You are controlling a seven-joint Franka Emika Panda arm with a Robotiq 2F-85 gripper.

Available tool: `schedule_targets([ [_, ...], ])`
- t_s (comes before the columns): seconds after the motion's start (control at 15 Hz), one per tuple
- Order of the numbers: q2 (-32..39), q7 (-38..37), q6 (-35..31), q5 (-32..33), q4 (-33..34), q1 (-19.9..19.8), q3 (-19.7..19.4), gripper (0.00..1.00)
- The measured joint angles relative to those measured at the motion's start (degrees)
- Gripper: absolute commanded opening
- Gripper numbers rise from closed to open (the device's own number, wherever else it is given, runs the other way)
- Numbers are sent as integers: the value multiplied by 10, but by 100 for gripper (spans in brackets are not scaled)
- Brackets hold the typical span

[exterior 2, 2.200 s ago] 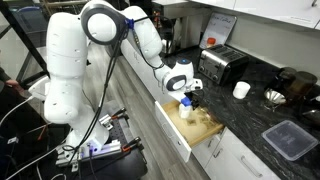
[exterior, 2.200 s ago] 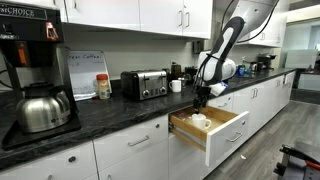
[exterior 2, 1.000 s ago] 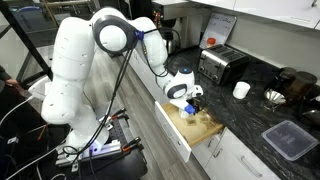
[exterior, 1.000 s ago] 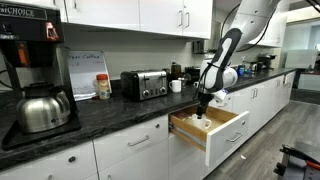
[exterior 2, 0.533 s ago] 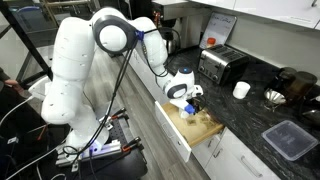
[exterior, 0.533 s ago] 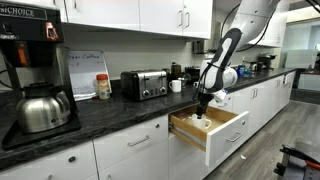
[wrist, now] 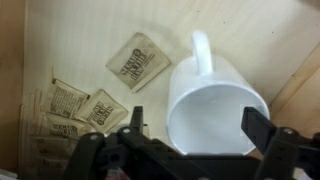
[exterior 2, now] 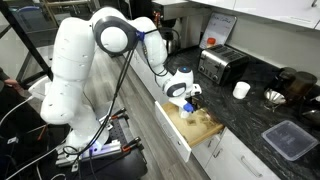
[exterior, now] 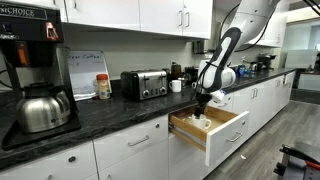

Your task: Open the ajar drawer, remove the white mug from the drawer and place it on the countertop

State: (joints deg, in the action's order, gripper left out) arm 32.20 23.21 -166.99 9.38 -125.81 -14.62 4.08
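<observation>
Dropping lower since two seconds ago, the arm [exterior: 228, 50] sets its wide-open, empty jaws astride one wall of the white mug [wrist: 215, 105] standing in the open drawer [exterior: 228, 140], ready to pinch that wall.

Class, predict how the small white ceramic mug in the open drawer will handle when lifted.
The small white ceramic mug looks rigid, so probably brittle if knocked. Its smooth glaze may slip in the gripper. Empty and upright on the flat wooden drawer floor, it seems light and stable.
</observation>
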Motion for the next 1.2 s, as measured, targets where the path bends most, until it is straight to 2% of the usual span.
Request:
schedule_targets([
  [0.27,3,12,39,-8,14,-19,16,100],
  [0.67,25,52,79,-21,55,-39,17,100],
  [0.8,42,64,82,-25,73,-44,18,72],
  [1.2,93,77,104,-33,130,-54,32,30],
])
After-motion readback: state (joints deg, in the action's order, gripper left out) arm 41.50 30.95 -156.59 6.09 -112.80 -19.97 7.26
